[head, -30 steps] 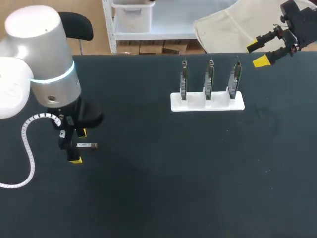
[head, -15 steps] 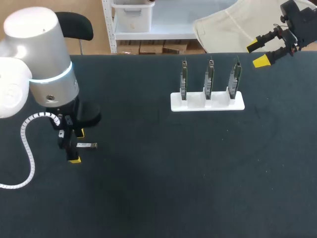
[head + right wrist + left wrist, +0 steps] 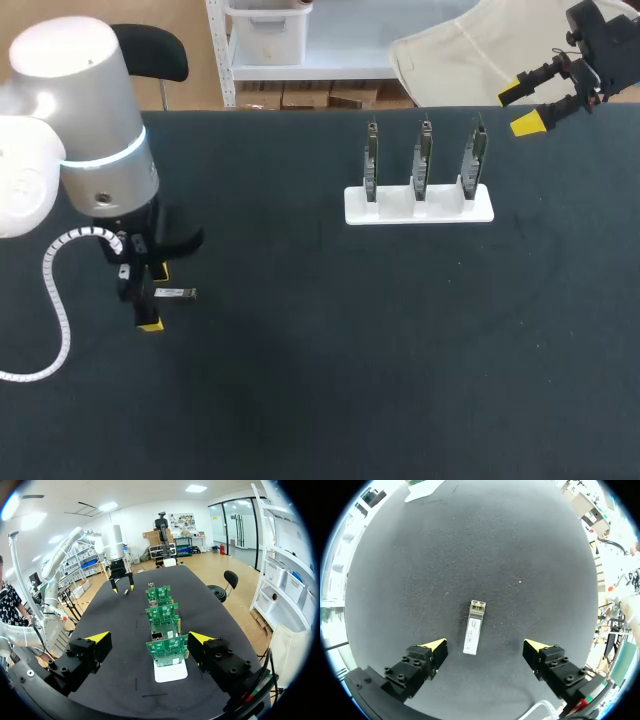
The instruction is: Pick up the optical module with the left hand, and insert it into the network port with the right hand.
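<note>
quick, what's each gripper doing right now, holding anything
Left gripper: open, module lies between its jaws, untouched.
Right gripper: open, holding nothing.

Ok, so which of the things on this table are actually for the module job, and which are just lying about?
For the job:
- optical module, flat on the table under the open left gripper
- right gripper, open, near the table's far edge
- three upright circuit boards in the white holder

Just there:
- white coiled cable hanging by the left arm

Silver-white left arm, pale blue ring, white coiled cable, black screw-studded fingers, yellow tips.
</note>
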Motion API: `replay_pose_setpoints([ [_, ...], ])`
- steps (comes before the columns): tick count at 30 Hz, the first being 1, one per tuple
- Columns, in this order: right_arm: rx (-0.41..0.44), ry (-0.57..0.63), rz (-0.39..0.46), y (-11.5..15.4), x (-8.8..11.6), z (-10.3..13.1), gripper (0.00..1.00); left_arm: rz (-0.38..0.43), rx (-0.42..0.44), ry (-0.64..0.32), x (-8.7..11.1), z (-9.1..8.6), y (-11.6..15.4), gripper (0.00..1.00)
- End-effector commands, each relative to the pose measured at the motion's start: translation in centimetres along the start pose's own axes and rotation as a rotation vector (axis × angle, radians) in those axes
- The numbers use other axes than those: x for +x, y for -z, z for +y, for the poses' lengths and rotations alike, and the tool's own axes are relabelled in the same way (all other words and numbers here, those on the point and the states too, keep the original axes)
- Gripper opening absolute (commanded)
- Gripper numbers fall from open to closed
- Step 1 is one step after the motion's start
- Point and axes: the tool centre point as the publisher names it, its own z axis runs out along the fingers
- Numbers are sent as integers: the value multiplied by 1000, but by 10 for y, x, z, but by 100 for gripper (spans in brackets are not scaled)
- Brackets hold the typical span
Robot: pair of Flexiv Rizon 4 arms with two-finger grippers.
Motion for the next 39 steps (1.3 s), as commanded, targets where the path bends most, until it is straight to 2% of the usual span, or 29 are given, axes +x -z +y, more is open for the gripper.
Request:
replay_pose_setpoints([
  [1, 2, 1, -1, 0, 0, 1, 100, 15, -4, -10, -3, 4, -1, 100],
  [22, 2, 1, -1, 0, 0, 1, 100, 27, -1, -20, -7, 10, -5, 100],
  [23, 2, 1, -1, 0, 0, 1, 100, 26, 0, -21, -7, 9, -5, 49],
  [24, 2, 1, -1, 0, 0, 1, 100, 32, 0, -27, -7, 9, -5, 18],
  [25, 2, 1, -1, 0, 0, 1, 100, 31, -2, -35, -8, 9, -5, 0],
  [39, 2, 1, -1, 0, 0, 1, 100, 30, -1, -37, -7, 4, -6, 0],
])
